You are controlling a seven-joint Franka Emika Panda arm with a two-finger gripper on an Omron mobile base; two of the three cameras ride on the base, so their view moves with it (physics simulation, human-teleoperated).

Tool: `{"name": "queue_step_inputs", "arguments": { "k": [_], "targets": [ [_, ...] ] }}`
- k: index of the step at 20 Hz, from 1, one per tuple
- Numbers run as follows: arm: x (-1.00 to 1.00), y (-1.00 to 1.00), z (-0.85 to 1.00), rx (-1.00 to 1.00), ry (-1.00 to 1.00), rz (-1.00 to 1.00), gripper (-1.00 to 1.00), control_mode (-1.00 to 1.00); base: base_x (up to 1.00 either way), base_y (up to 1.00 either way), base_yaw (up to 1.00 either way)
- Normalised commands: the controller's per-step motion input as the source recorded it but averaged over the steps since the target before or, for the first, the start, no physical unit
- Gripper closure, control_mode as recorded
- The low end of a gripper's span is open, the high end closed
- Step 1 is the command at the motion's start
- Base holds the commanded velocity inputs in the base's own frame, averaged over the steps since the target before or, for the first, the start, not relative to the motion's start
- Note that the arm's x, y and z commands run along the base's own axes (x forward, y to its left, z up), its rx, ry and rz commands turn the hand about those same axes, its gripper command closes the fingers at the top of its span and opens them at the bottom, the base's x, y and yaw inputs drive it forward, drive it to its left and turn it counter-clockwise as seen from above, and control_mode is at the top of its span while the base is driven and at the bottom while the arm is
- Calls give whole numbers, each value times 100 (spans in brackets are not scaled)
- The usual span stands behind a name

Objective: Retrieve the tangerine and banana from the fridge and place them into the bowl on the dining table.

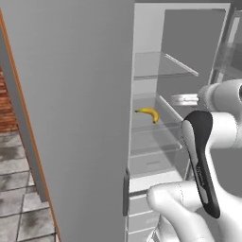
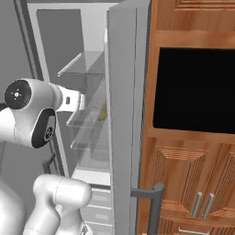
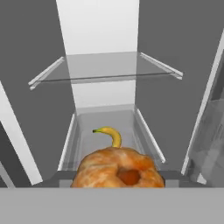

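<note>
Close under the hand camera sits the tangerine (image 3: 118, 168), a lumpy orange fruit, with my gripper (image 3: 118, 178) shut on it; dark fingers (image 3: 173, 177) show at both its sides. Behind it the yellow banana (image 3: 111, 134) lies on a glass shelf inside the open fridge (image 1: 179, 42). The left base view has the banana (image 1: 149, 113) on the middle shelf, left of my white hand (image 1: 185, 99). My hand (image 2: 73, 101) is in front of the open fridge. The bowl and the dining table are out of view.
The closed left fridge door (image 1: 80, 118) stands as a wide grey wall beside the arm; the right door (image 2: 124, 114) with its dark handle (image 2: 147, 193) flanks the other side. Wooden cabinets with a black recess (image 2: 197, 87) lie to the right. White drawers (image 1: 142, 208) sit below the shelves.
</note>
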Motion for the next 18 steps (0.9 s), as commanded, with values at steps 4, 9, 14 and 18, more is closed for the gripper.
{"name": "queue_step_inputs", "arguments": {
  "k": [4,9,14,18],
  "targets": [
    [0,0,0,0,0,0,100,100,-100,7,0],
    [0,0,0,0,0,0,100,100,-100,15,0],
    [0,0,0,0,0,0,100,100,-93,14,-10],
    [0,0,0,0,0,0,100,100,-72,2,-21]
  ]
}}
